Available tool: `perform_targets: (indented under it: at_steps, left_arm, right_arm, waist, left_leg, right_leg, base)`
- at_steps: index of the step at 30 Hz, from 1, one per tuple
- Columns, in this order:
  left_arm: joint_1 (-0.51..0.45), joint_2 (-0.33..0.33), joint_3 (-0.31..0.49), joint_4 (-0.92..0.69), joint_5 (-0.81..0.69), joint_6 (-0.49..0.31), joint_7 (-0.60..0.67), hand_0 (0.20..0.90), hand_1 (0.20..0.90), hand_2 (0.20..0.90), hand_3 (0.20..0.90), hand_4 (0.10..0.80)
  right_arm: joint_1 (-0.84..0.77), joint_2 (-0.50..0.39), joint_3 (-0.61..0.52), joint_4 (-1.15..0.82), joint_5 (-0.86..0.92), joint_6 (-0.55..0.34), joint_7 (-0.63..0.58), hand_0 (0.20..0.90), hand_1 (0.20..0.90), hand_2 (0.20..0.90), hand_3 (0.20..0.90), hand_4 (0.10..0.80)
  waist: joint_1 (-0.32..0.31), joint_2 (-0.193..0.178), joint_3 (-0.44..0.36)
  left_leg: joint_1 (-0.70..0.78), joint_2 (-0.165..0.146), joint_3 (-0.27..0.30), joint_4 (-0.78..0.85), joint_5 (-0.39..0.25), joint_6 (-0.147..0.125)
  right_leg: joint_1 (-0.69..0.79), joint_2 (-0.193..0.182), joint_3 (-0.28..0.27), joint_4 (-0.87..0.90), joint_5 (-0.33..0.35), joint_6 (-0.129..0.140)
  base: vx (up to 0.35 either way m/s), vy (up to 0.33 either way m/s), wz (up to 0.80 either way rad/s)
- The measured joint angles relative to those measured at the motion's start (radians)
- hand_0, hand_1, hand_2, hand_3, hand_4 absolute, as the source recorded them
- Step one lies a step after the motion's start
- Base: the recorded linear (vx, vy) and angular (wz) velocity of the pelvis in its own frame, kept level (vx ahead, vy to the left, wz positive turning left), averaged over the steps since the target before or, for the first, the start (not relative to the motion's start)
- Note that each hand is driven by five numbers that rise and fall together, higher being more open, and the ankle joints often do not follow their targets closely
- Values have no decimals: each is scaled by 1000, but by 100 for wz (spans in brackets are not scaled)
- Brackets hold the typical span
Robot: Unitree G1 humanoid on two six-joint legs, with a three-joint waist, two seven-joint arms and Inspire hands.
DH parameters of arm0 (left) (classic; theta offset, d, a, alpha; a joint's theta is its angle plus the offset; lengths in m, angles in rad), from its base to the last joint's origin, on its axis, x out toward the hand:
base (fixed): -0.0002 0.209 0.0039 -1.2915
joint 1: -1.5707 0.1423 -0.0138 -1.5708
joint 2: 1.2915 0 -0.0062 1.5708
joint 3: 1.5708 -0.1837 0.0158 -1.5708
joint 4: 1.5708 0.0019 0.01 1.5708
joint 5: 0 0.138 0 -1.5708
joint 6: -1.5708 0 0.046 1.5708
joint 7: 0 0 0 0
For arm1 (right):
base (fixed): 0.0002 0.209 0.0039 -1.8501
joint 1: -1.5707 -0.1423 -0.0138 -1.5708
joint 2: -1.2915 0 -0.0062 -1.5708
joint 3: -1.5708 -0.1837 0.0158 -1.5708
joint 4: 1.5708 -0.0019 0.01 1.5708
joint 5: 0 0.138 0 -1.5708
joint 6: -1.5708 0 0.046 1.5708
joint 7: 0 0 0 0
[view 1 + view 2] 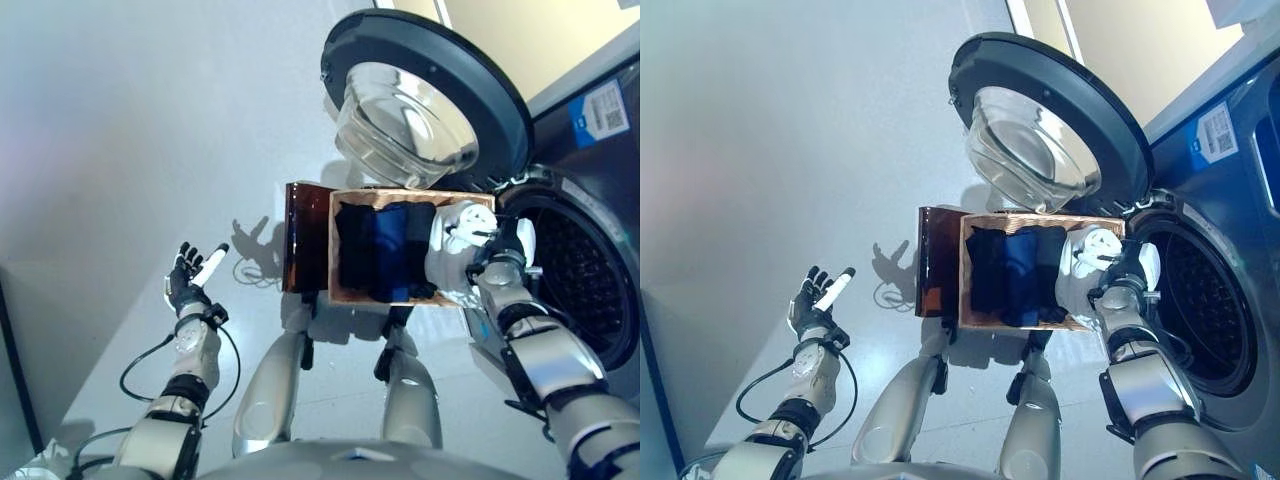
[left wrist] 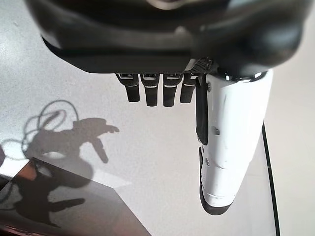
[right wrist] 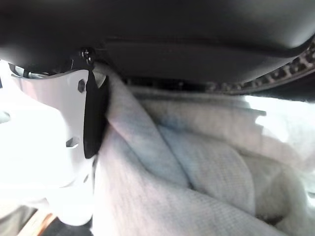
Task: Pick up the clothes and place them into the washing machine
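Right hand clutching a white garment at the basket's end nearest the open washer.

The front-loading washing machine (image 1: 590, 290) stands at the robot's right, its dark drum mouth uncovered and its round glass door (image 1: 420, 100) swung wide above the basket. The wooden laundry basket (image 1: 385, 297) sits on a reddish-brown stand just beside the drum opening, holding dark blue and black clothes (image 1: 385, 250) folded side by side. At the basket's end nearest the machine, the white garment (image 1: 452, 255) is bunched up with the right hand (image 1: 1120, 268) curled into it; the right wrist view shows the white-covered thumb pressed against the soft pale cloth. The left hand (image 1: 190, 275) hangs well apart from the basket on its far side, over bare floor, fingers loosely extended and holding nothing.
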Motion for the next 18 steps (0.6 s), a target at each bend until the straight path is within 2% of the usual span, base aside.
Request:
perform_targets:
  at_steps: [5, 7, 11, 12, 14, 16, 18]
  left_arm:
    - [31, 0, 0, 27, 0, 9, -15, 900, 900, 900, 900, 800]
    - [50, -2, 0, 34, -1, 9, -15, 900, 900, 900, 900, 800]
    - [69, -11, 0, 28, -19, 6, -13, 900, 900, 900, 900, 800]
    - [71, -13, -10, 18, -20, 5, -10, 900, 900, 900, 900, 800]
    - [62, -10, -36, 3, -20, -1, -7, 900, 900, 900, 900, 800]
    - [41, -12, -49, -16, -16, -28, -5, 900, 900, 900, 900, 800]
    - [10, -13, -54, -18, -17, -37, -5, 900, 900, 900, 900, 800]
  right_arm:
    - [70, 44, -91, -58, 101, -10, 20, 200, 200, 200, 200, 300]
    - [125, 104, -238, -138, 217, -38, 36, 200, 200, 200, 200, 300]
    - [176, 208, -258, -176, 491, -139, 51, 200, 200, 200, 200, 300]
    - [200, 242, -281, -211, 569, -163, 65, 200, 200, 200, 200, 300]
    - [230, 313, -313, -251, 711, -219, 97, 200, 200, 200, 200, 300]
    - [232, 384, -332, -268, 854, -289, 147, 200, 200, 200, 200, 300]
    - [229, 419, -351, -308, 975, -336, 196, 200, 200, 200, 200, 300]
  waist:
    - [-4, -7, -24]
    - [-10, -14, -30]
    - [-44, -24, -36]
    - [-58, -26, -35]
    - [-89, -30, -32]
    - [-89, -44, -25]
    - [-93, -53, -10]
  left_leg:
    - [41, 0, 2, -10, 1, 0]
    - [71, -1, 16, -25, 1, 1]
    - [81, -2, 26, -27, 1, 2]
    - [77, -3, 24, -17, 0, 3]
    - [66, -8, 13, 2, -5, 3]
    - [21, -14, 24, 68, -31, 2]
    - [-43, -8, 36, 160, -73, 2]
  right_leg:
    - [38, 1, 2, -9, 1, 1]
    - [53, 1, 17, -14, 2, 3]
    - [52, 3, 34, -7, 3, 5]
    - [47, 6, 48, 9, -6, 4]
    - [19, 10, 109, 69, -50, 3]
    - [-51, 5, 139, 163, -84, -2]
    - [-117, 2, 173, 241, -114, -7]
  base:
    - [31, 3, -2]
    - [-10, 43, -20]
    - [-77, -8, -9]
    - [-122, -19, 6]
    - [-126, 13, 11]
    - [-100, 11, -8]
    - [-36, -32, -22]
